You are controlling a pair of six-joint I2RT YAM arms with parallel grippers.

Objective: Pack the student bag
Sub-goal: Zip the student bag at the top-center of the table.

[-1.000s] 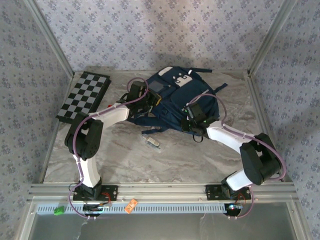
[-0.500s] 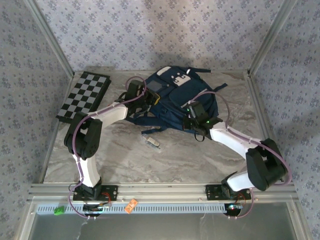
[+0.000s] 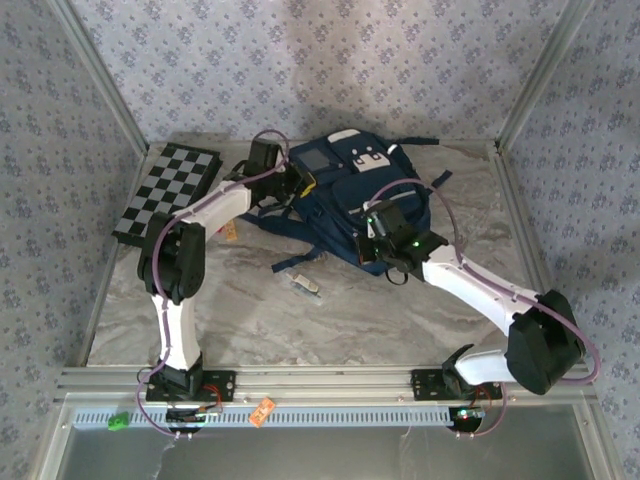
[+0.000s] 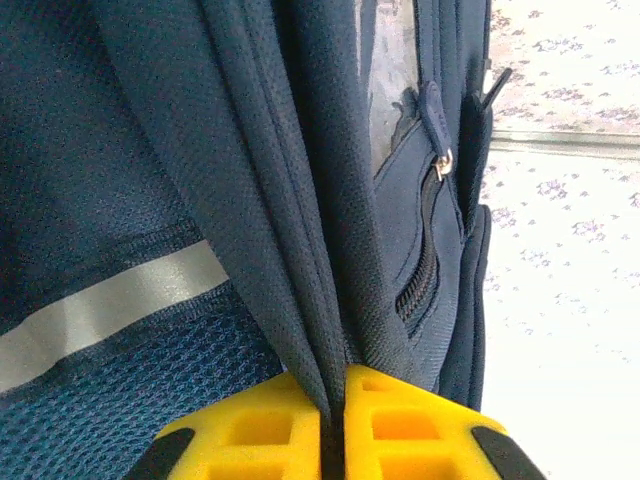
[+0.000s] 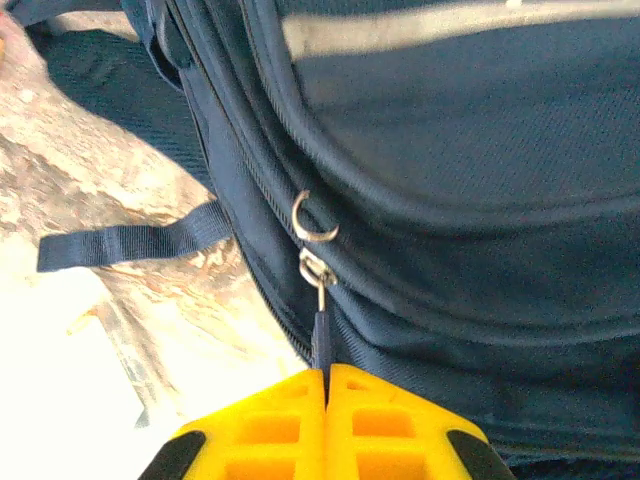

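Two arms reach over to the student bag [image 3: 345, 205], one from each side. The student bag is big, soft and dark blue. It lies at the back of the table [image 3: 400, 320], in the middle.

The left gripper [image 4: 335, 400] pinches a fold of the bag's blue cloth between its yellow fingers. The cloth fills the thin gap between them, so it looks like a firm hold.

The right gripper [image 5: 325, 385] is squeezed tight on the zip pull [image 5: 318, 335]. The little dark blue tab goes right down between its two fingers. From above, this gripper sits at the near edge of the bag.

I think one arm is holding the bag steady so the other can slide the zip. I cannot tell which way the zip should go. I also cannot tell if the pocket is open or closed, because the cloth is folded over it.

The job does not look done. A chessboard [image 3: 168, 192] lies flat on the left, apart from the bag. A small thing [image 3: 305, 283] lies on the table just in front of the bag. It is too small to name. Nothing can be seen inside the bag, so I cannot say what is packed.
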